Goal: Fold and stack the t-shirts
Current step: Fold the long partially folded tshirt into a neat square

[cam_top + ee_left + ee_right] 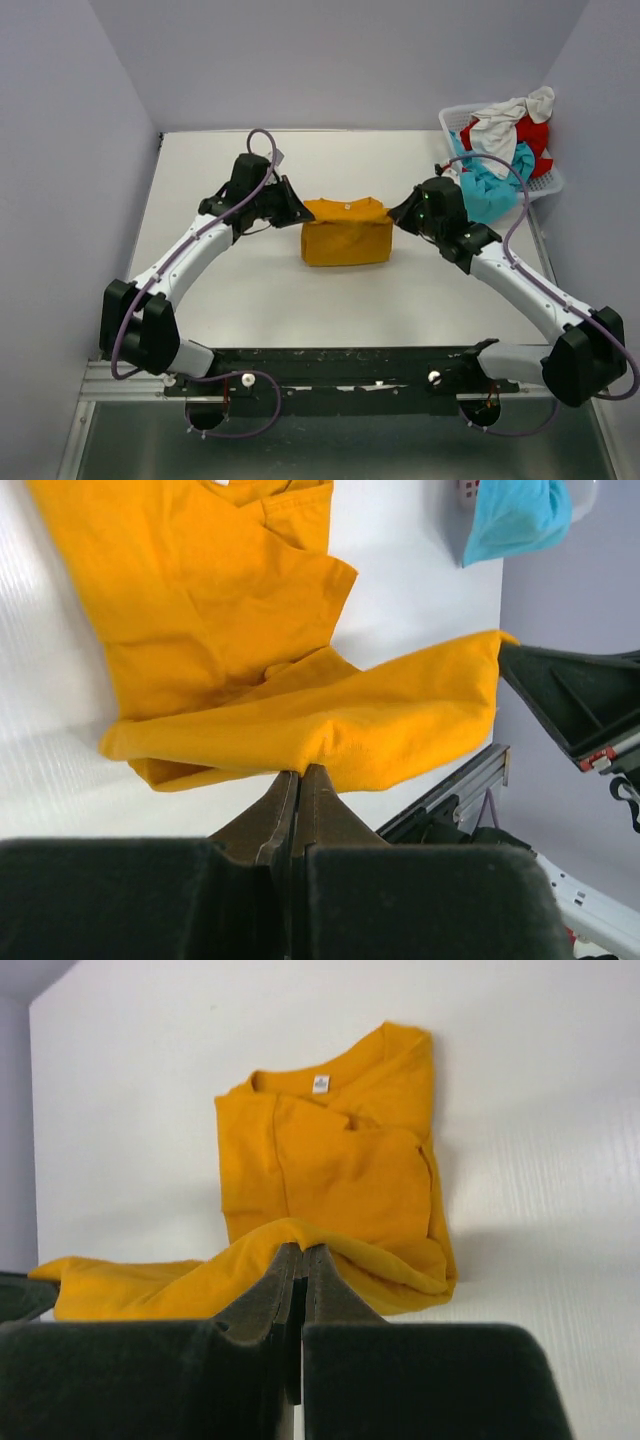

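Together, left end effector (299, 772) and right end effector (303, 1248) clamp the half-folded mustard-orange t-shirt (346, 240).

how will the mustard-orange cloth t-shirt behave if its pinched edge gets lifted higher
Probably floppy: the mustard-orange t-shirt drapes and creases between the left gripper and right gripper. Likely light, since thin pinches hold it. The folded layers may slide apart.

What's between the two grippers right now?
Only the mustard-orange t-shirt: its lifted edge stretches from the left gripper to the right gripper, each with jaws shut on it. The top external view shows this, and both wrist views confirm it.
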Motion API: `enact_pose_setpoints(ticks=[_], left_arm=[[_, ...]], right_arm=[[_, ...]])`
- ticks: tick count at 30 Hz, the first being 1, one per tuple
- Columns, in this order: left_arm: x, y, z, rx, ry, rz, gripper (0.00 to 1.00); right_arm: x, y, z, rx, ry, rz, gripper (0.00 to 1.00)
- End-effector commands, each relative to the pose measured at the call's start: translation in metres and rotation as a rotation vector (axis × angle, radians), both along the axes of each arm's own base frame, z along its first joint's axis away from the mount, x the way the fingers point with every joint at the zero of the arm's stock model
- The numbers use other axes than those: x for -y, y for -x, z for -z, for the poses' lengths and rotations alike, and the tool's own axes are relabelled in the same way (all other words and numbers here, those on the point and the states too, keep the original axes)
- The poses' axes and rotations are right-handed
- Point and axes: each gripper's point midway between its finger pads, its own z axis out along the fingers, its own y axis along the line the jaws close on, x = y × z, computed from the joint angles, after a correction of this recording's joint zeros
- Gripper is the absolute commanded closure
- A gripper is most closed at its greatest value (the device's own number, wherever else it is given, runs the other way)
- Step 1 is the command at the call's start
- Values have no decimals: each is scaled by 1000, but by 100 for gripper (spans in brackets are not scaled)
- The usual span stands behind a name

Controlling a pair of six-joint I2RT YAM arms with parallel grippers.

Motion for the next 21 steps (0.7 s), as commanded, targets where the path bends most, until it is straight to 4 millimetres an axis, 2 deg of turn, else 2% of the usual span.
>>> enact_pose_setpoints(ticks=[1, 9, 13, 18, 20, 21], left_arm=[[3, -30, -12, 42, 21, 49, 100], [10, -79, -22, 68, 56, 54, 100], [5, -100, -3, 9, 39, 30, 100], [-9, -146, 16, 8, 44, -43, 100], [-10, -166, 20, 16, 51, -52, 100], [-10, -175, 28, -1, 47, -59, 100]], right_arm=[[2, -44, -35, 126, -35, 5, 99], [15, -97, -20, 132, -25, 31, 99], [14, -121, -9, 121, -50, 24, 99], [14, -147, 4, 152, -52, 42, 99], [16, -159, 16, 150, -48, 60, 99], [18, -165, 22, 140, -47, 68, 99]])
